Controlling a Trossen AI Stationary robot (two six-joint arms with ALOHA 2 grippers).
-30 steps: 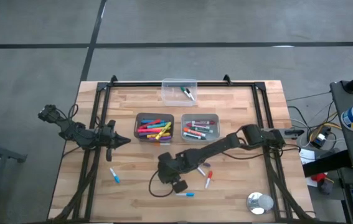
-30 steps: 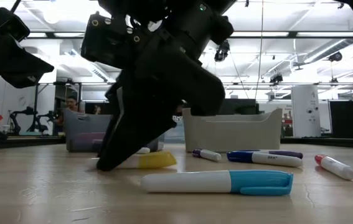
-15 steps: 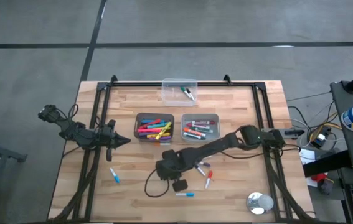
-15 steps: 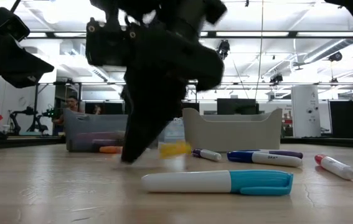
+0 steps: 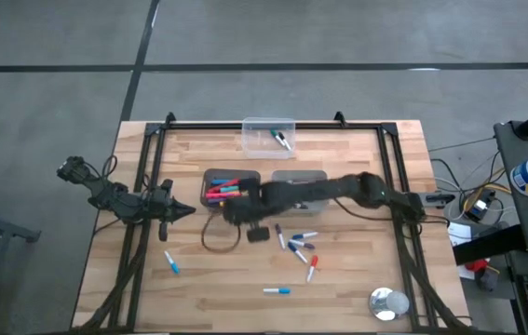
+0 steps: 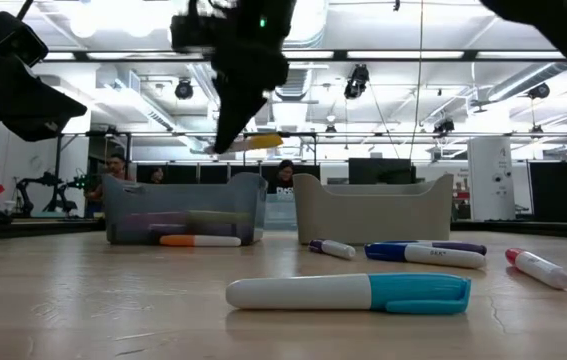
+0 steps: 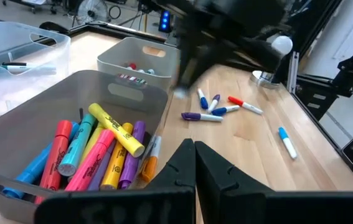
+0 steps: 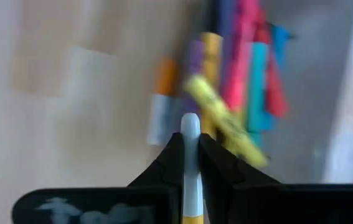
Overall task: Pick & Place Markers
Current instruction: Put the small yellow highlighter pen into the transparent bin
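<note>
My right gripper hangs above the near edge of the left grey bin, shut on a white marker with a yellow cap. The bin holds several bright highlighters. A second grey bin with markers sits to its right, partly under my right arm. Loose markers lie flat on the table: a blue-capped one, another blue one, a red one and a small cluster. My left gripper is shut and idle left of the bins. My right gripper pinches the marker's white barrel between its two fingers, coming from above. The marker is lifted clear and lies about level in the low view, its yellow cap end sticking out to one side of the fingers.
A clear tub stands at the far edge with a marker inside. An orange marker lies on the table against the left bin's near wall. A round silver base with a white-topped upright part sits near the right front corner. Dark frame rails run along both sides.
My right gripper has risen from the table with the yellow-capped marker and swung toward the far edge, from the loose markers to above the left grey bin. The marker went from lying on the wood to lifted clear. My left arm kept still.
</note>
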